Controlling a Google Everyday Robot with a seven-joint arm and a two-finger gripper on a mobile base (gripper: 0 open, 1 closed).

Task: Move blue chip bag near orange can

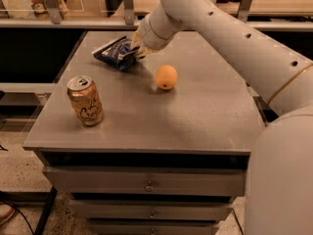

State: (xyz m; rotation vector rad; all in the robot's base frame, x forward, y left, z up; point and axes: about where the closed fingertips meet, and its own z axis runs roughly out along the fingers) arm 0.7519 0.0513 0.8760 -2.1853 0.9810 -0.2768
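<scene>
In the 1 camera view, the small crumpled dark blue foil chip bag (pixel 113 53) lay toward 11 o'clock on the grey bench (pixel 195 116). It was well apart from the orange-gold aluminium drink can (pixel 86 102), which stood upright near the 8 o'clock edge. A round orange fruit (pixel 166 77) sat close to the bench's centre, at about 4 o'clock from the bag.

The white arm reached in from 2 o'clock, and its end effector (pixel 135 49) met the bag at the bag's 3 o'clock edge. It was pinching the foil, not only resting against it.

The bag looked light, soft and slippery, likely to crumple and sag rather than hold its shape. A crimped silvery edge seemed the surest place to pinch, since the puffed middle would probably give way.
</scene>
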